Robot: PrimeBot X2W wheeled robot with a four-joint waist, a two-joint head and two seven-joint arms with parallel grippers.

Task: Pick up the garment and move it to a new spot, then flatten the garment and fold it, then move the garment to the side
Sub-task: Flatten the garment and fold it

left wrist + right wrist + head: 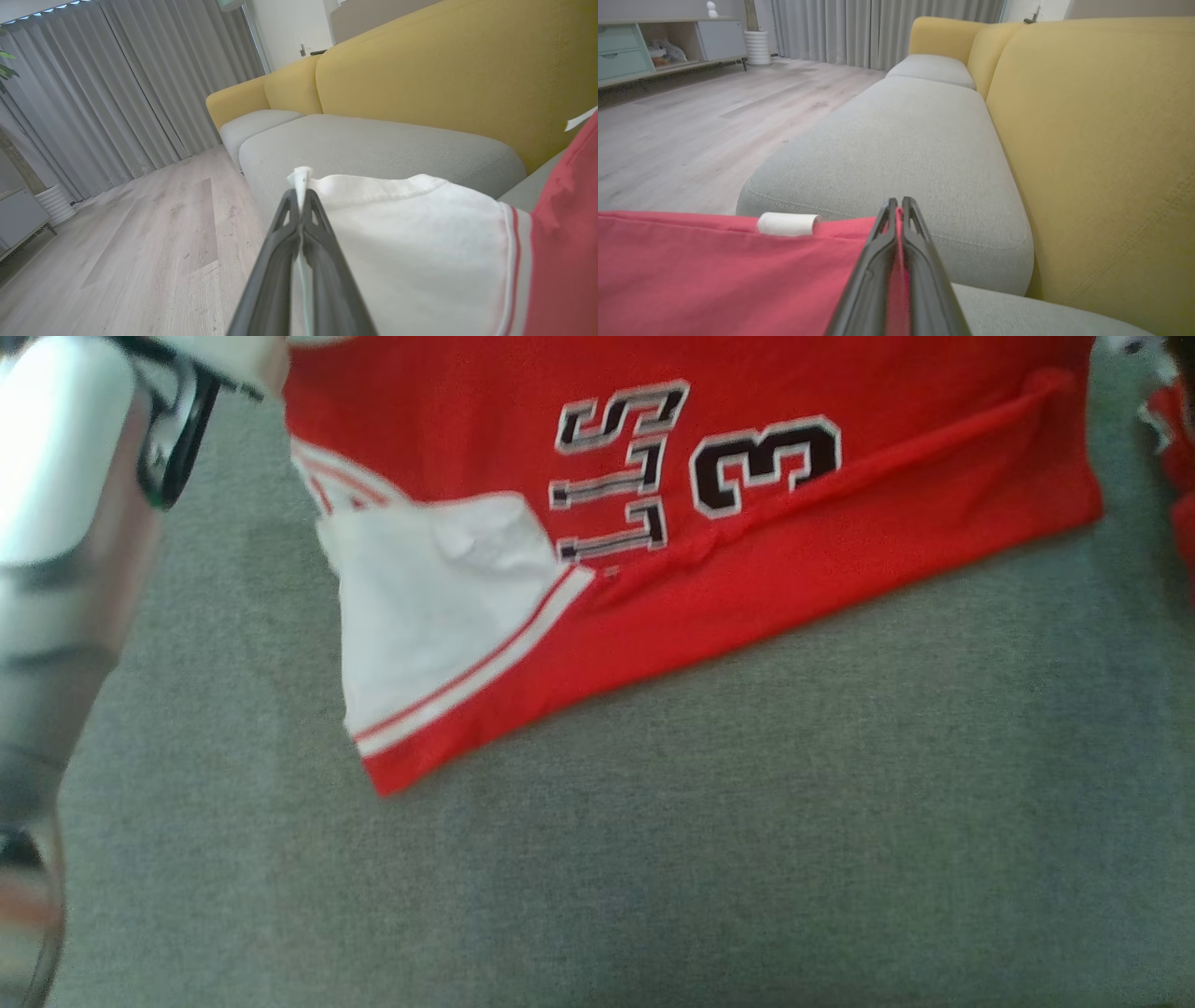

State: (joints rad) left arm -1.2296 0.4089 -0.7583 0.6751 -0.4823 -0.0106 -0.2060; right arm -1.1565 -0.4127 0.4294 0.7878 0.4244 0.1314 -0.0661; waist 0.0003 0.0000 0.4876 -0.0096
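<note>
From above, the garment (747, 523), a red jersey with black-and-white lettering, lay on the grey seat cushion (653, 859) toward its far edge. One long hem ran slantwise and a white sleeve panel (420, 616) was turned up at the near left corner of the cloth. A ridge crossed the red body, so it was not yet flat. The robot's pale left forearm (56, 523) reached in along the cushion's left side, toward that sleeve end.

Along the left arm, the left gripper (301, 196) had its two dark fingers pressed together on the white sleeve edge, with a nub of cloth poking out above the tips. The sleeve spread away from the pinch with the red body beyond, and the yellow sofa back (444, 70) rose behind. The thin edge was probably chosen because it gives a sure hold.

Along the right arm, the right gripper (899, 207) was likewise clamped, here on a red edge, with a small white rolled tag (787, 224) just beside it on the same edge. I took the two pinches at separate ends as a way to lift or draw the cloth taut between the arms rather than let it bunch.
</note>
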